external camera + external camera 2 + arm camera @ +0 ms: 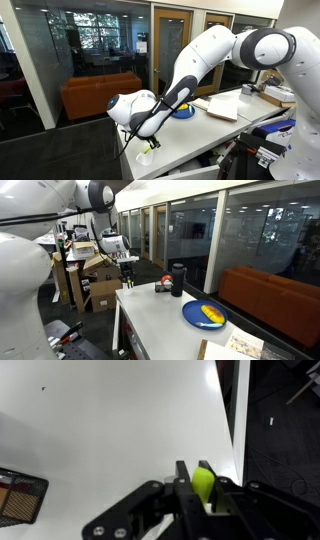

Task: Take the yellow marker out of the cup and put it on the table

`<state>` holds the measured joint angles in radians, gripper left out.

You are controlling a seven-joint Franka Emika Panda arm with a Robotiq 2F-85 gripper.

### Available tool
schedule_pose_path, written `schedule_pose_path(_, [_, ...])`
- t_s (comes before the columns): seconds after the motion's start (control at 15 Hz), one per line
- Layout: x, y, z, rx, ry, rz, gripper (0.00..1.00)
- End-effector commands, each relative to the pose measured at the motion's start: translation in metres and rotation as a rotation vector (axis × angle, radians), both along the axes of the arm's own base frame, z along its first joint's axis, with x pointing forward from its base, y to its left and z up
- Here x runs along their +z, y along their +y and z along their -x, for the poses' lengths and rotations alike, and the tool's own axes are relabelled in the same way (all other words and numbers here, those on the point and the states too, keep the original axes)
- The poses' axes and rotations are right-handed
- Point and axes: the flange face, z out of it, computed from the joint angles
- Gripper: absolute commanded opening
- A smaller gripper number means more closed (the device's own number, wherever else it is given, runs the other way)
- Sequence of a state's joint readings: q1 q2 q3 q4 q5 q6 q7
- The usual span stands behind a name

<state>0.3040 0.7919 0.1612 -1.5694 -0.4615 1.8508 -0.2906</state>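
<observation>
My gripper [200, 485] is shut on the yellow marker [203, 482], whose yellow-green end stands upright between the fingers in the wrist view. In an exterior view the gripper [145, 140] hangs just above the small white cup [146, 157] at the near end of the white table [200, 128]. A bit of the marker [153, 146] shows just above the cup's rim. In another exterior view the gripper [127, 277] is at the far corner of the table [150, 325], and the cup is right below it. I cannot tell if the marker's lower end is still inside the cup.
A blue plate [204, 314] holding a long yellow object sits mid-table, also seen in an exterior view [183, 111]. A dark bottle [178, 278] with a red-orange item [166, 281] stands near the glass wall. A black mesh tray [20, 495] and the table edge [232, 420] are close by.
</observation>
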Motion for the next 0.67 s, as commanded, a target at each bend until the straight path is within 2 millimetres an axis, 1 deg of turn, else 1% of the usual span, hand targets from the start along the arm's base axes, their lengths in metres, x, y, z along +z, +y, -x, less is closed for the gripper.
schedule_pose_path(0.0, [0.008,0.000,-0.003,0.027,-0.022,0.013,0.04])
schedule_pose_path(0.27, [0.026,0.000,-0.007,0.023,-0.048,0.015,0.04])
schedule_pose_path(0.6, [0.060,0.003,-0.012,0.036,-0.095,0.024,0.04])
